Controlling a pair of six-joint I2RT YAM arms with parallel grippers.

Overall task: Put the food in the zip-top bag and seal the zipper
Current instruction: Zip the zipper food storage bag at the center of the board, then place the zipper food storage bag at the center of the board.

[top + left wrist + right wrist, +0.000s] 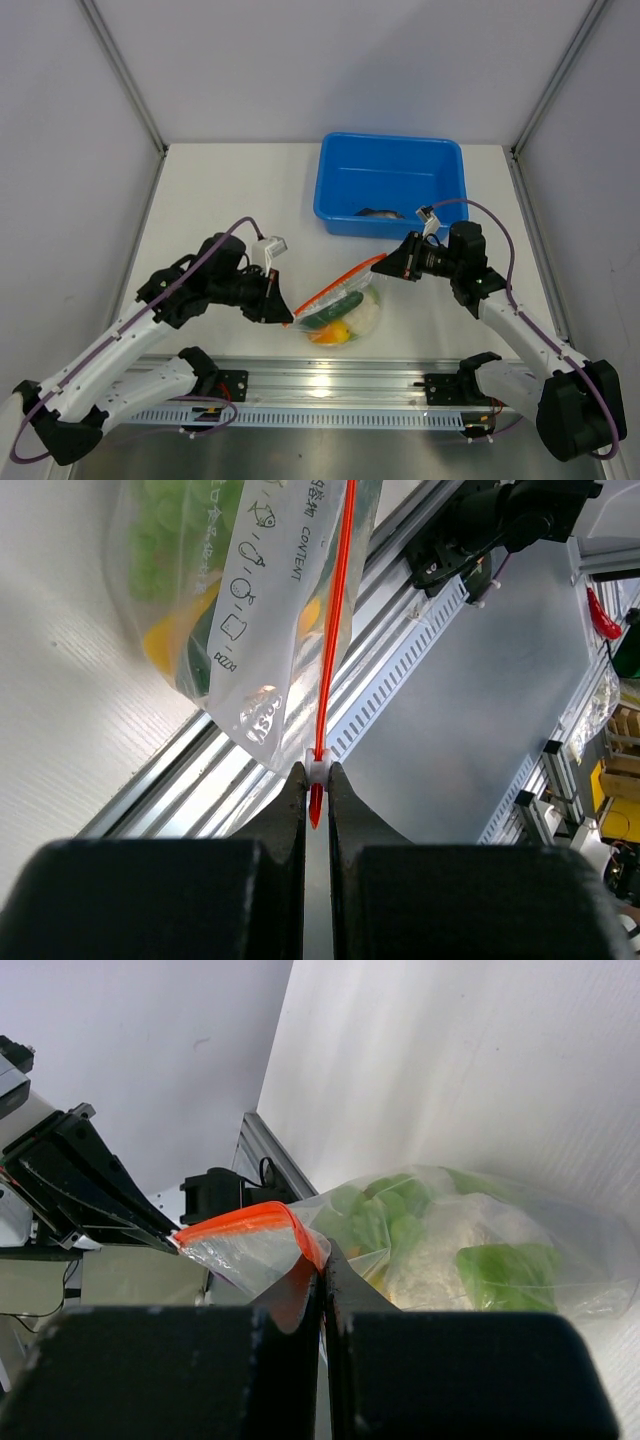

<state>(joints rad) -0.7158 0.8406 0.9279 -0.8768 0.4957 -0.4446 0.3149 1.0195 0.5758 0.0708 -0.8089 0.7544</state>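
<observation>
A: Both arms are on the bag [352, 290], near the middle of the bench [220, 200], just far of the rail [330, 385]. What has the left got?

B: The left fingers [288, 815] are pinched nearly together on the near-left end of the zipper [336, 630], right at a small white tab [316, 768]. The orange strip runs taut from there, straight away from that wrist camera.

A: And the other end?

B: The right fingers [352, 1300] are clamped narrow on the far-right end of the zipper. A wide orange band arcs out just beyond them. From above, the strip slants from near left to far right between the two arms.

A: Is it sealed?

B: Can't tell from these views.

A: Food's inside, though?

B: All in the bag. There's the cucumber [325, 320], dark green, with the mango [338, 333] against it on the near side. Then the peas [385, 1210], bright green, and the cauliflower [430, 1260], white with green beside it, towards the right. The belly sags below the zipper and lies on the bench.

A: And the bin [390, 180]?

B: Blue, far right of centre, well apart from the bag. There's a small dark thing [377, 212] at its near wall, too small to make out.
</observation>
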